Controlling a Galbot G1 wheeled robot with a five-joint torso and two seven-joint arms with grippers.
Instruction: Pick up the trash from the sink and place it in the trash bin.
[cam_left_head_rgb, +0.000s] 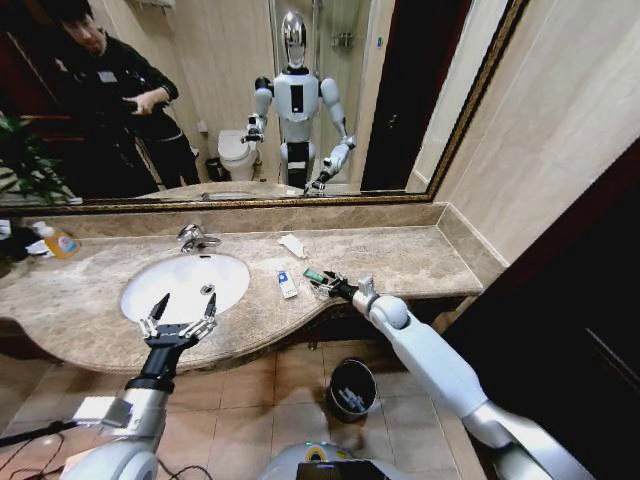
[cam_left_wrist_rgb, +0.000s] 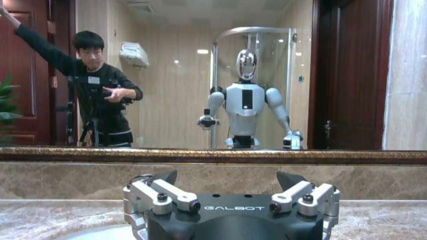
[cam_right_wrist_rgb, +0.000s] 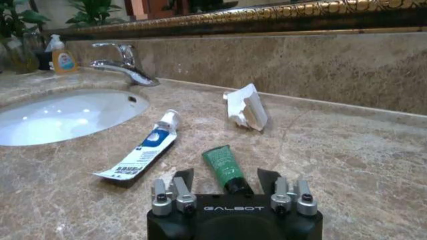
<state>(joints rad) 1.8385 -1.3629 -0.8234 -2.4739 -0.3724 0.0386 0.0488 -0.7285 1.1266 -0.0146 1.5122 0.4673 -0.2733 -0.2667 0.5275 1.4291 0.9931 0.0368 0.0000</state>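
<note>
Straddling the green stick (cam_right_wrist_rgb: 225, 168) on the marble counter (cam_right_wrist_rgb: 347, 150), right gripper (cam_right_wrist_rgb: 225, 181) has its 2 fingers spread, blue-white packet (cam_right_wrist_rgb: 143, 152) just beside it toward the sink (cam_left_head_rgb: 150, 295), while left gripper (cam_left_head_rgb: 180, 318) hovers open over the basin's near rim.

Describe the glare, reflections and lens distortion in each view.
Head view: wide-angle lens bows the counter; mirror reflects the robot. Left wrist view: mirror fills the background behind the open left end effector. Right wrist view: ceiling lights glint in the sink; green tube casts a soft shadow.
</note>
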